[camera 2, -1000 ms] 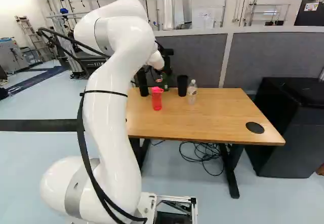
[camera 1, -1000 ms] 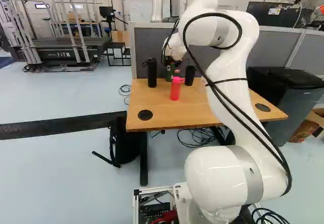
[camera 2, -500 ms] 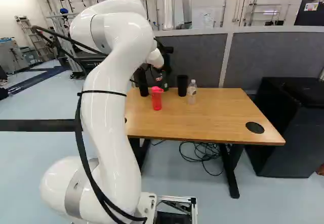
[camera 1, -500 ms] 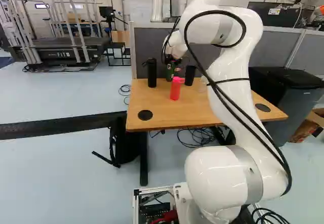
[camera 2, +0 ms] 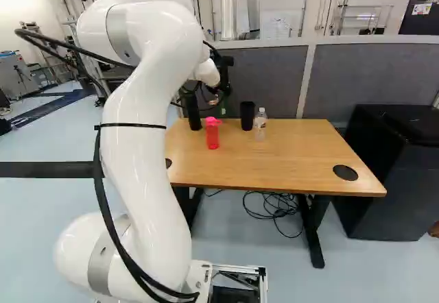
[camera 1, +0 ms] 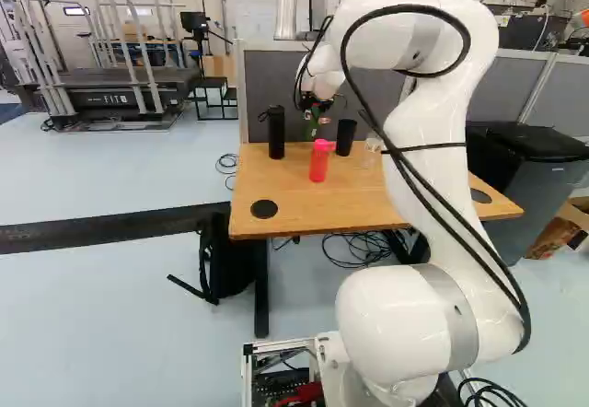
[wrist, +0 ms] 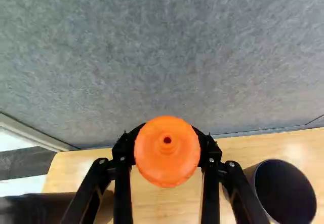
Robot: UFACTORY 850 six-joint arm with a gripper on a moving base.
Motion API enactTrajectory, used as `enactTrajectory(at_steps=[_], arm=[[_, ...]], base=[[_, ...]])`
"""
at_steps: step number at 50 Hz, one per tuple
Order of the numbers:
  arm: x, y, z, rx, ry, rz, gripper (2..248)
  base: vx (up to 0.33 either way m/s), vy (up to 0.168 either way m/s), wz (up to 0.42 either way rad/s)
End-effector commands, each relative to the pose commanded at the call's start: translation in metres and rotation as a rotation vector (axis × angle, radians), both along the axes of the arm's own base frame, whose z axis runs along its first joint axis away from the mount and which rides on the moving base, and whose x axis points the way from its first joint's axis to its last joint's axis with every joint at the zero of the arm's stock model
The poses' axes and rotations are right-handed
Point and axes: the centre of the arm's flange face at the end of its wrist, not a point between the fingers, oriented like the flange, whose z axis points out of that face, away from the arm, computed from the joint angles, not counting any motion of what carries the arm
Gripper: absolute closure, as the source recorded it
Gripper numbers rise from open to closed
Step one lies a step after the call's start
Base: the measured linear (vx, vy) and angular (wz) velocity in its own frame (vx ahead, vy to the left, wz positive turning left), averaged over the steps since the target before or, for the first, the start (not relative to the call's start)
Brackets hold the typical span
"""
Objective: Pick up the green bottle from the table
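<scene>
At the back of the table, my gripper (camera 1: 317, 110) holds the green bottle (camera 1: 311, 123), whose lower part shows just below it, raised off the tabletop (camera 1: 276, 191). Seen from the wrist, the gripper (wrist: 167, 146) has one finger on either side of the bottle's round orange cap (wrist: 167, 172), shut on the bottle. The cap hides the body beneath it. In the right base view the arm's wrist and the gripper (camera 2: 211, 99) mostly hide the bottle.
A black flask (camera 1: 276, 133), a pink-red bottle (camera 1: 318, 162) and a black cup (camera 1: 345, 137) stand close by. Right of the cup is a clear bottle (camera 2: 260, 125). A grey partition (camera 2: 274, 77) rises directly behind the table.
The gripper and green bottle have risen together from the table's back. The arm's upper part has shifted, rightward in the left base view and leftward in the right base view. The base has stayed.
</scene>
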Motion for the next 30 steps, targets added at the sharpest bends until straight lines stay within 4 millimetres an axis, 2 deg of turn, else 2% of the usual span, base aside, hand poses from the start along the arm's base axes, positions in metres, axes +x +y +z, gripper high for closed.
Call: enactTrajectory(at_steps=[30], arm=[[-0.045, 0.009, 0.042, -0.001, -0.028, 0.011, 215]], base=[[0.0, 0.0, 0.0]])
